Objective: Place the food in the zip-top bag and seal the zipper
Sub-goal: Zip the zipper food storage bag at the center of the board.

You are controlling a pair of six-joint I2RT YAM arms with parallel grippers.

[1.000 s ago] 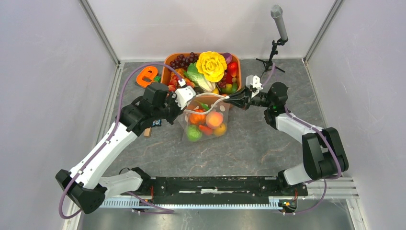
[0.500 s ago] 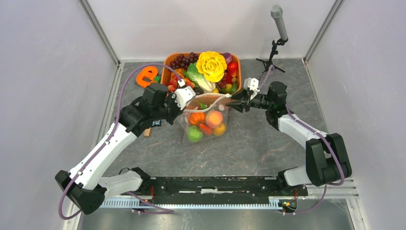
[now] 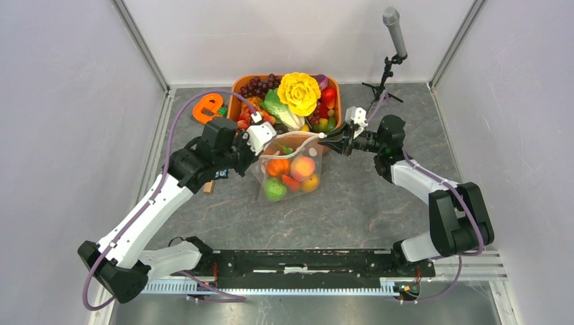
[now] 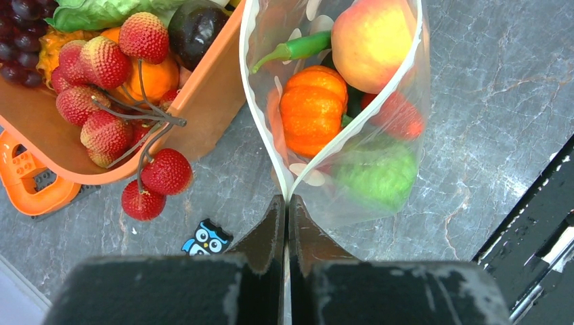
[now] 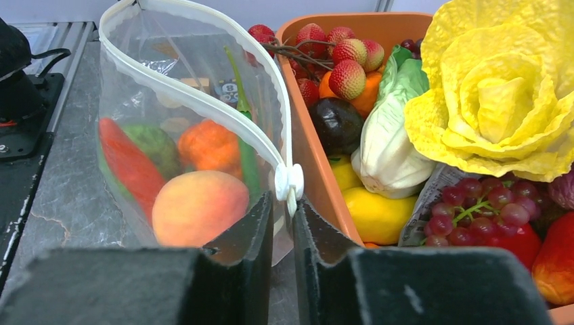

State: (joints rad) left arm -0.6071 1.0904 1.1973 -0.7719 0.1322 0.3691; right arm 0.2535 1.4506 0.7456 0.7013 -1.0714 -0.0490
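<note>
The zip-top bag (image 3: 291, 175) stands open beside the tub, its mouth upward. It holds a peach (image 5: 200, 206), an orange pumpkin (image 4: 311, 108), a green fruit (image 4: 379, 172), a red piece and a green chilli. The whitish zipper (image 5: 203, 101) bows open along the mouth. My left gripper (image 3: 260, 150) is shut on the bag's left mouth corner, seen in the left wrist view (image 4: 287, 202). My right gripper (image 3: 330, 142) has its jaws nearly together on the white slider (image 5: 290, 181) at the bag's right end, seen in the right wrist view (image 5: 283, 200).
The orange tub (image 3: 237, 101) stands just behind the bag, full of more toy food: yellow cabbage (image 3: 298, 92), grapes, lychees (image 4: 108, 61). An orange toy (image 3: 206, 108) lies left of it. A microphone stand (image 3: 389, 64) is at back right. An owl sticker (image 4: 206, 238) lies on the table.
Half a second ago my right gripper had opened and drawn slightly right; now it has closed in on the bag's right end again. The left gripper and bag have stayed in place.
</note>
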